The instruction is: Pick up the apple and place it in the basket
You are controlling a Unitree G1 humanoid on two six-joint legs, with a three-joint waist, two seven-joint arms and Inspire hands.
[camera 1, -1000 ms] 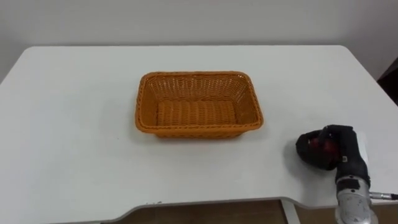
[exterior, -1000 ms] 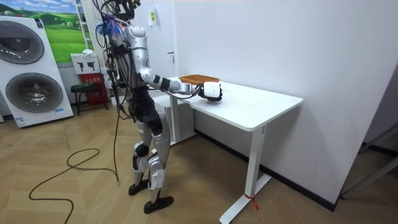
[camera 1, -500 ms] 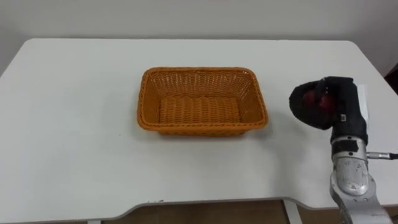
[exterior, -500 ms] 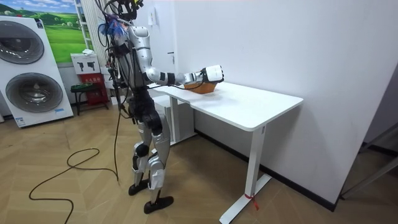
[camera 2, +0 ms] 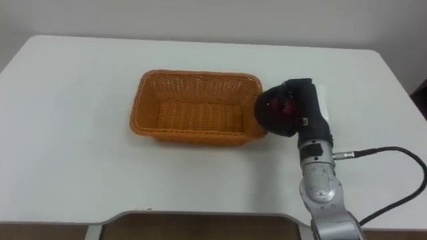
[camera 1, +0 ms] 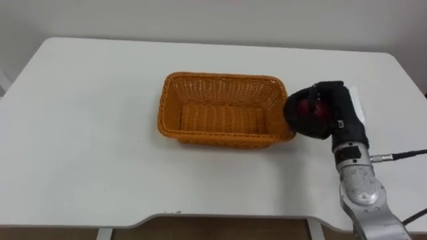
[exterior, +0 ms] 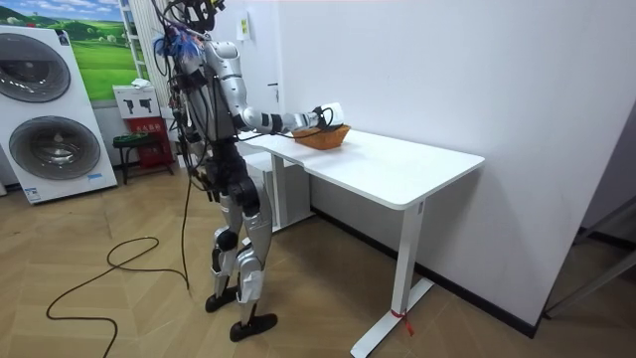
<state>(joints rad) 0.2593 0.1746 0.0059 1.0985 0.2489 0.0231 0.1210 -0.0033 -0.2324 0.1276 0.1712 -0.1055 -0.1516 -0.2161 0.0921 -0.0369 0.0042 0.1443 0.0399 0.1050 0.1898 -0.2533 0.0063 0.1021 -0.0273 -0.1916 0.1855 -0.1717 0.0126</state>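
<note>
Right hand [camera 1: 339, 110] — black fingers curled round shiny red apple [camera 1: 309, 108], held at right end of woven orange basket [camera 1: 223, 76]. Basket — long box shape, on smooth white table [camera 1: 80, 133].

The right hand [camera 2: 305, 100] curls round a red apple [camera 2: 283, 109]. It hangs by the orange basket's [camera 2: 136, 112] right end, over the white table [camera 2: 67, 147].

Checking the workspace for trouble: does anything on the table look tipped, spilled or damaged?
Nothing stands out. The wicker basket sits upright and empty on the white table; the right hand grips the red apple beside its right rim.
</note>
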